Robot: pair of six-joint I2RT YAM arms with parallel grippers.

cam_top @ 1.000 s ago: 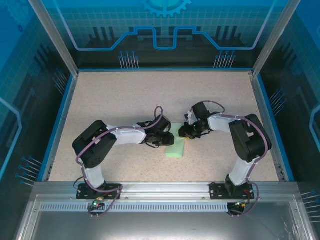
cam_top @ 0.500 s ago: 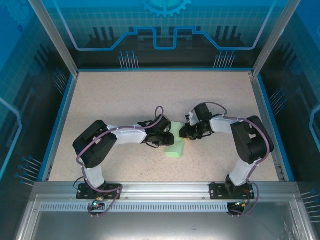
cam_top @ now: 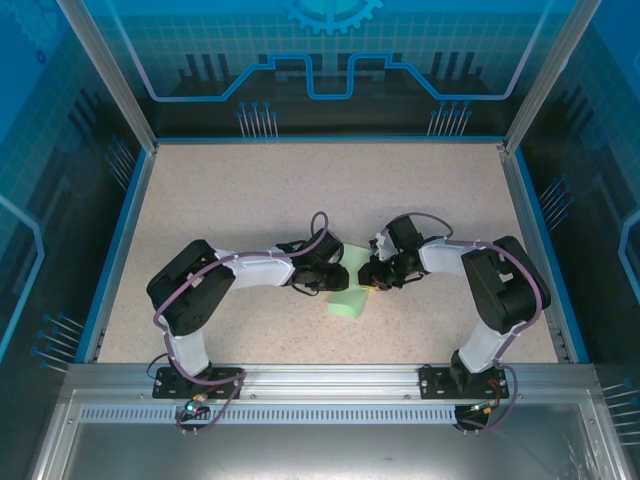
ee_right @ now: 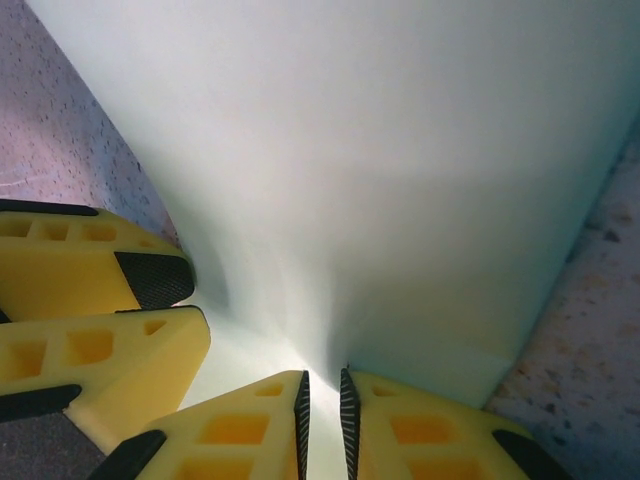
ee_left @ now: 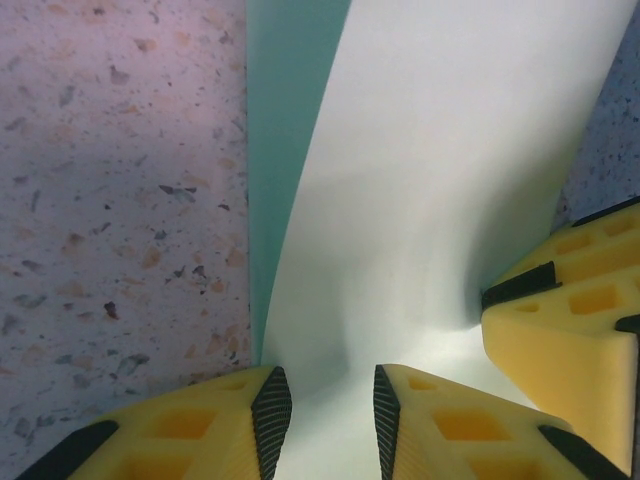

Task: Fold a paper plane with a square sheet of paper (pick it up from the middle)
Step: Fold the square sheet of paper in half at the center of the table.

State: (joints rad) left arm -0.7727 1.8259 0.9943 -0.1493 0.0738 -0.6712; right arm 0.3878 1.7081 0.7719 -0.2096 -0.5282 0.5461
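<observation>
The square sheet of paper (cam_top: 350, 299) is pale mint green and lies folded at the middle of the table. It also spreads across the left wrist view (ee_left: 430, 200) and the right wrist view (ee_right: 380, 180). My left gripper (cam_top: 340, 273) sits at the middle of its left edge. Its jaws (ee_left: 332, 410) stand apart, and a raised layer of the paper runs between them. My right gripper (cam_top: 368, 279) meets it from the right. Those jaws (ee_right: 322, 415) stand slightly apart, with the paper between them. The two grippers nearly touch; the right one's fingers (ee_left: 570, 300) show beside the left one.
The speckled beige table (cam_top: 240, 200) is ringed by a blue rim and aluminium posts (cam_top: 105, 75). Both arms bend inward from their bases at the near edge.
My right gripper has crept slightly nearer and down along the paper's right edge. The left gripper and the paper have hardly moved.
</observation>
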